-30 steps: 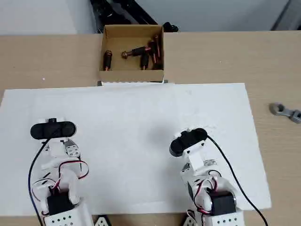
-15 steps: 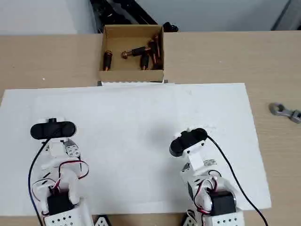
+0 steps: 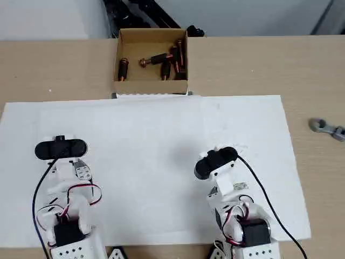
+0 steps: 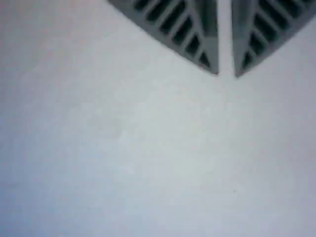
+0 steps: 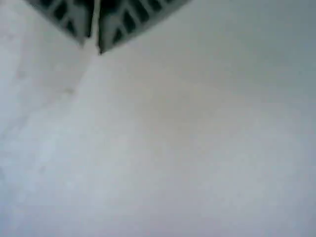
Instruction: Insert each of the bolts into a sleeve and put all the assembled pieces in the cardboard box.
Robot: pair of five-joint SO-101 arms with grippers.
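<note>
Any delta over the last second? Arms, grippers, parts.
Nothing visibly changed. The left gripper and right gripper stay shut and empty over the sheet. The pieces lie in the box as before.

Wooden table [image 3: 54,65], seen from above. A white sheet [image 3: 151,140] covers the centre down to 6 o'clock. The cardboard box [image 3: 151,87] stands at 12 o'clock, just beside the sheet's edge. A small metal piece [image 3: 326,127] lies at 3 o'clock, off the sheet.
</note>
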